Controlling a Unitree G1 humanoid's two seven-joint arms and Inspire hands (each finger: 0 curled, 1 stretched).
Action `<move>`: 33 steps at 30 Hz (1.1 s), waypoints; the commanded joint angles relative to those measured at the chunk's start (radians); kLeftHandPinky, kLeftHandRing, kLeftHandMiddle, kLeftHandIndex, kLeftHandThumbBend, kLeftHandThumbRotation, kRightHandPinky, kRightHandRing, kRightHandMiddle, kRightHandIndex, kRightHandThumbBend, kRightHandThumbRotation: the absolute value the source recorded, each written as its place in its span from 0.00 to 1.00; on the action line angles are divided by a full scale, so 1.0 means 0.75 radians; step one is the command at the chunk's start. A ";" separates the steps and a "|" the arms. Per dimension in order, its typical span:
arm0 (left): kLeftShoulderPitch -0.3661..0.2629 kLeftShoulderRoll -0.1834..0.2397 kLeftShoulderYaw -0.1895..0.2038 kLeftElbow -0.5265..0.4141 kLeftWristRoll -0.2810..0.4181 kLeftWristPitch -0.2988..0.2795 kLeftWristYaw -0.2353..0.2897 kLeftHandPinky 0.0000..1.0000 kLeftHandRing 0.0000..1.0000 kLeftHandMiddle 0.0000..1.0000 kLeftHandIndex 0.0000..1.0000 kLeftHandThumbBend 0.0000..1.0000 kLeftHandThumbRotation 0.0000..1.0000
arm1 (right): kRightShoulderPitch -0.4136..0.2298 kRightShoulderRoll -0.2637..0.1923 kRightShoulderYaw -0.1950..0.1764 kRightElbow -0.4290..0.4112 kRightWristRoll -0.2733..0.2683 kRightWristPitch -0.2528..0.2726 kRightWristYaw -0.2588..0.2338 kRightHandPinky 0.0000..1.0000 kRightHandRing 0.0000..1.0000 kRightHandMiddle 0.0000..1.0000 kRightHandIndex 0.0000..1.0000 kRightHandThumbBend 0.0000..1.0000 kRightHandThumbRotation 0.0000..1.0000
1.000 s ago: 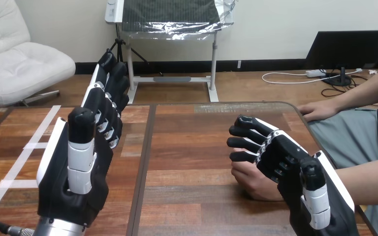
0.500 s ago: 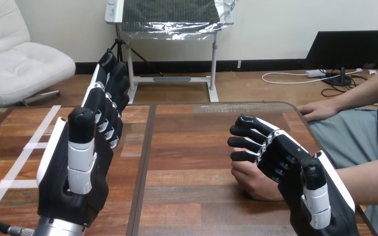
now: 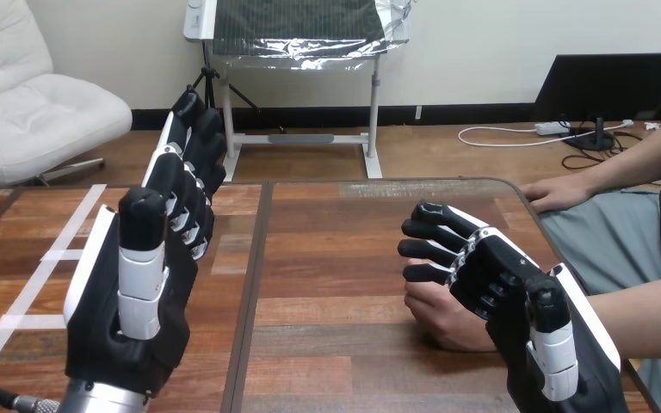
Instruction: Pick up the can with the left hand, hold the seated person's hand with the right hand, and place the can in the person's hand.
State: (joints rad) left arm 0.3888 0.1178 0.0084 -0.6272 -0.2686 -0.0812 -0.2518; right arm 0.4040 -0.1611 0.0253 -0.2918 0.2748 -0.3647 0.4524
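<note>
The left hand's fingers [image 3: 191,163] stood straight and released, pointing up and away from the robot, with nothing between them. Its thumb [image 3: 142,258] stood upright on the near side of them. Behind the fingers came the left hand [image 3: 129,318] itself, raised edge-on above the table [image 3: 336,258]. Strips of white tape [image 3: 60,255] lay on the wood to the left of those fingers.

The right hand's fingers [image 3: 426,251] reached out toward the left, loosely bent and spread, their tips free and not wrapped round anything. Just below and behind those fingertips lay the person's near hand [image 3: 443,318], resting on the table. The right hand [image 3: 516,292] sat over it, its palm covering the back part of that hand. Whether the palm pressed on it could not be told.

Well beyond the right fingers, farther from the robot and to their right, the person's far hand [image 3: 555,194] lay flat at the table's far right corner, apart from both robot hands. A wide stretch of bare wood separated the two sets of robot fingers.
</note>
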 commanded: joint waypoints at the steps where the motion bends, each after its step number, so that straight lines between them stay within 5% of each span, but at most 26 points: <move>1: -0.087 0.001 0.007 0.013 -0.011 -0.014 0.002 1.00 1.00 1.00 1.00 0.92 1.00 | -0.065 -0.002 -0.006 -0.022 0.000 -0.018 -0.009 0.74 0.81 0.83 0.83 0.93 0.97; 18: -0.161 0.059 0.099 0.038 -0.007 0.026 0.009 1.00 1.00 1.00 1.00 0.93 0.98 | -0.071 0.000 -0.006 -0.010 0.001 -0.026 -0.006 0.74 0.81 0.83 0.83 0.92 0.97; 33: -0.259 0.119 0.208 0.129 0.037 -0.012 0.020 1.00 1.00 1.00 1.00 1.00 0.78 | -0.069 0.003 -0.004 -0.011 -0.008 -0.030 -0.011 0.74 0.81 0.83 0.83 0.92 0.97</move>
State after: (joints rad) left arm 0.2685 0.1862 0.1283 -0.5640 -0.2599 -0.0691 -0.2496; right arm 0.4040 -0.1607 0.0254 -0.2918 0.2724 -0.3647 0.4523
